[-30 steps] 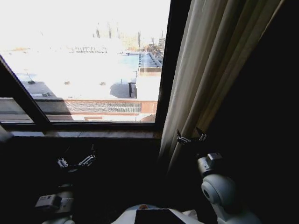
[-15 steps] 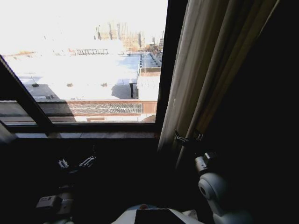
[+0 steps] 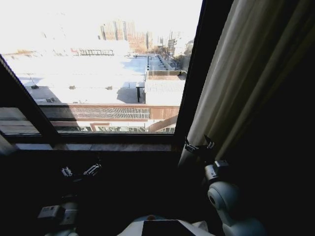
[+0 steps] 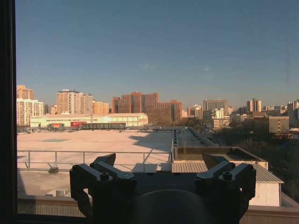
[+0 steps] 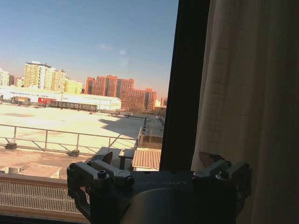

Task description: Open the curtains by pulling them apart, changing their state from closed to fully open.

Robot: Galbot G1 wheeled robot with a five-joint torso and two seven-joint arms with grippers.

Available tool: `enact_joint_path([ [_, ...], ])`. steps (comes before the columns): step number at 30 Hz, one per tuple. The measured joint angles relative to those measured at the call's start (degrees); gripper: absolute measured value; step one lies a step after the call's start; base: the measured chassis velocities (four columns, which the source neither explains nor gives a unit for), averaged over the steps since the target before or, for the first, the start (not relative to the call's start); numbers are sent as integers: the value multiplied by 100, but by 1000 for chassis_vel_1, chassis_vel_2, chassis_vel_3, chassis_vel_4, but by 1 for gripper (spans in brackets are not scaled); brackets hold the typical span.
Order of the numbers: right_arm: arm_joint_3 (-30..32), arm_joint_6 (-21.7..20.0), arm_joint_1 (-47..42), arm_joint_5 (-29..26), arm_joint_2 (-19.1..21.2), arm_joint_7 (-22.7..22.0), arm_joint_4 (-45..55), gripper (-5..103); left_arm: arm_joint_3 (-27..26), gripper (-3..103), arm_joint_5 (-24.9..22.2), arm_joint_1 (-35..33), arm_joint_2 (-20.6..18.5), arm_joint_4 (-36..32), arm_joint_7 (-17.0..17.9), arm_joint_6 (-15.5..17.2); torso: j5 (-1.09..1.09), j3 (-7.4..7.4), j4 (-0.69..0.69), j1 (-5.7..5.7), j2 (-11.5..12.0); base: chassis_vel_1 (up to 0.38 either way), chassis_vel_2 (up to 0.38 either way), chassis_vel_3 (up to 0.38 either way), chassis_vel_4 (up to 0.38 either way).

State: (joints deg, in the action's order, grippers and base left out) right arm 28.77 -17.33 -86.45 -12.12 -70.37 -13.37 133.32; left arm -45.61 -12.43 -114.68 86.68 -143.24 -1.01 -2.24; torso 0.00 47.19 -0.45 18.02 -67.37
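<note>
One of the curtains [image 3: 246, 73], cream with long pleats, hangs gathered at the right of the window; it is also in the right wrist view as the curtain [image 5: 247, 93]. My right gripper [image 3: 199, 146] is open at its lower left edge. In the right wrist view the right gripper [image 5: 159, 158] has nothing between its fingers, and the fabric lies just beyond one fingertip [image 5: 210, 158]. My left gripper [image 3: 78, 171] hangs low in the dark below the sill, open and empty. The left wrist view has the left gripper [image 4: 159, 161] facing bare glass.
A dark vertical band [image 3: 194, 73] runs between the glass and the curtain. A slanted dark frame bar [image 3: 24, 98] crosses the window's left side. The sill [image 3: 98, 146] runs along the bottom. Below it all is dark wall.
The curtain's edge and the dark band beside it now stand farther right, so more window shows. The right gripper stays at the curtain's lower edge. The left gripper has not moved.
</note>
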Motion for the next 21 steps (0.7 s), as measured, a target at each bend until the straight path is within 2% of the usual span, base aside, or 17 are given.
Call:
enact_joint_path([
  [7, 4, -186, 117, -61, 51, -114, -42, 100, 2, 100, -3, -12, 29, 0, -11, -13, 5, -1, 0, -4, -1, -26, 18, 25, -10],
  [10, -39, -304, 426, -250, 98, -317, -235, 100, -14, 100, -1, -69, 80, 0, -99, -77, 3, -2, 1, -6, -2, 0, 0, 0, 0],
  [15, -62, -310, 909, -310, 113, -649, -767, 100, -50, 100, 31, -166, 101, 0, -168, -154, 0, -1, 2, -5, -2, 0, 0, 0, 0],
  [21, -62, -211, 1280, -320, 104, -726, -1337, 100, -44, 100, 87, -259, 122, 0, -171, -170, 2, 0, 1, -4, -2, 0, 0, 0, 0],
])
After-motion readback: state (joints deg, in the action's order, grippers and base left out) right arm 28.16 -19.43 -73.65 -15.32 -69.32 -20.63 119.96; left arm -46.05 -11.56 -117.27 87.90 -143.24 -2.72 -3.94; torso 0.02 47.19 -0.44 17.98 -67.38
